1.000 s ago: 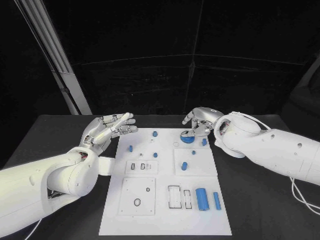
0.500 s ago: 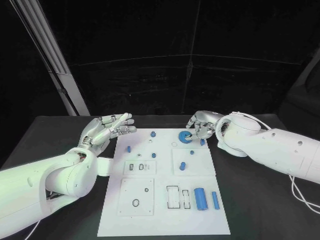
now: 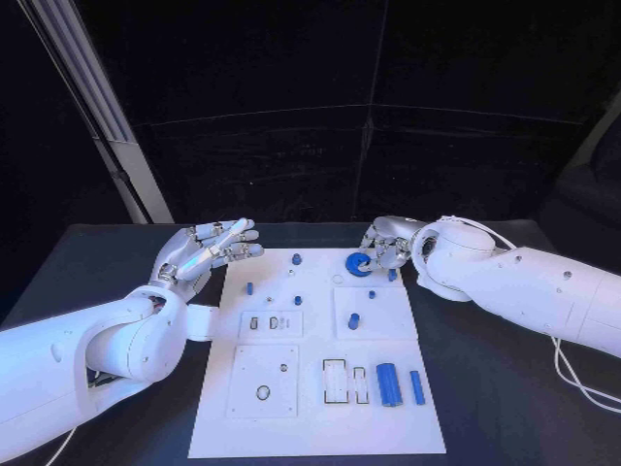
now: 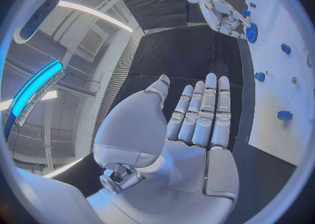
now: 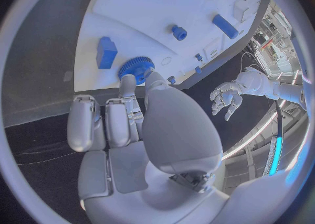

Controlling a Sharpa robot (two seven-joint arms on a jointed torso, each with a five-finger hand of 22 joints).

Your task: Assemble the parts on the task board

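Observation:
The white task board [image 3: 317, 359] lies mid-table. My right hand [image 3: 385, 243] is over its far right corner and has its fingertips at a blue gear [image 3: 357, 261] lying on the board. The right wrist view shows that gear [image 5: 136, 68] at the tips of my right hand [image 5: 144, 114], beside a blue block [image 5: 106, 52]. My left hand [image 3: 206, 248] is raised just left of the board's far left corner, holding nothing, fingers apart. The left wrist view shows its flat palm [image 4: 190, 124], and beyond it the right hand [image 4: 226, 17] on the gear [image 4: 252, 32].
Several small blue pegs [image 3: 295, 259] stand on the board's far half. A thick blue cylinder [image 3: 389, 384] and a thin blue bar [image 3: 417, 386] lie near its front right corner, beside rectangular slots [image 3: 338, 381]. Black table [image 3: 493, 388] surrounds the board.
My right hand has sunk a little towards the gear, which has stayed on the board. The left hand has hardly moved. The camera has shifted slightly.

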